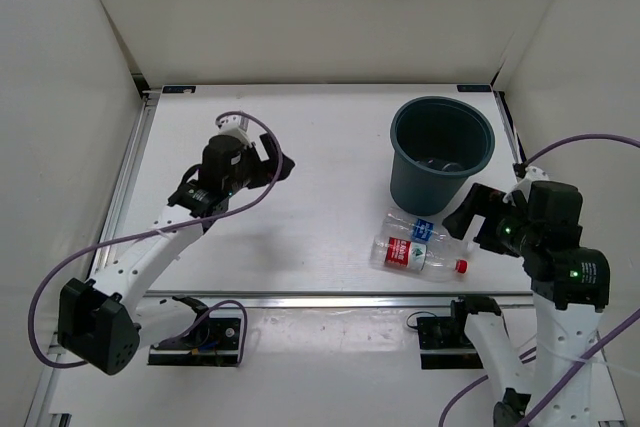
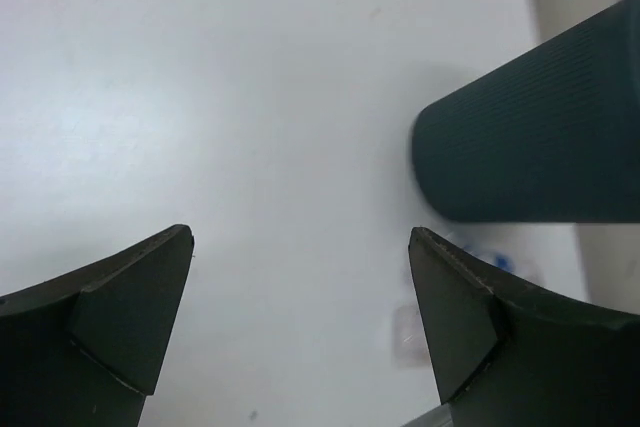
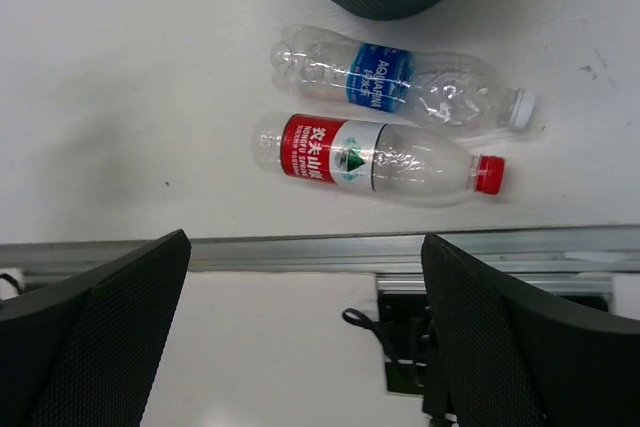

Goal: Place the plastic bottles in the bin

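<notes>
Red bottle (image 1: 415, 257) and blue bottle (image 1: 420, 229) are both lying on their sides on the table (image 1: 300, 127). They're in the lower right of the top view, side by side and about touching, just below the bin (image 1: 425, 187). Bin's upright. There's something down in the bottom, but it's too dark to make out. Right gripper (image 1: 462, 219) hangs just right of the pair. Left gripper (image 1: 278, 167) is off in the middle-left, well apart from everything. From up here I can't judge either gap.

Left wrist view: jaws spread wide, nothing between them but bare table. Bin wall fills the right edge, with a blurry bit of blue label under it.

Right wrist view: jaws wide here too, and empty. Red one sits about dead centre with its red cap pointing right. Blue one is just above it, white cap to the right, and the bin's base is at the top edge. A metal rail (image 3: 300, 252) runs across just below them.

Handling, my guess: both look empty, so super light, thin-walled, squashy, slick and keen to roll. Blue looks a bit crumpled. I'd pinch the red one across its body at the label, jaws square to its length, with a gentle squeeze. It's the one nearer the rail, with open table on that side.
</notes>
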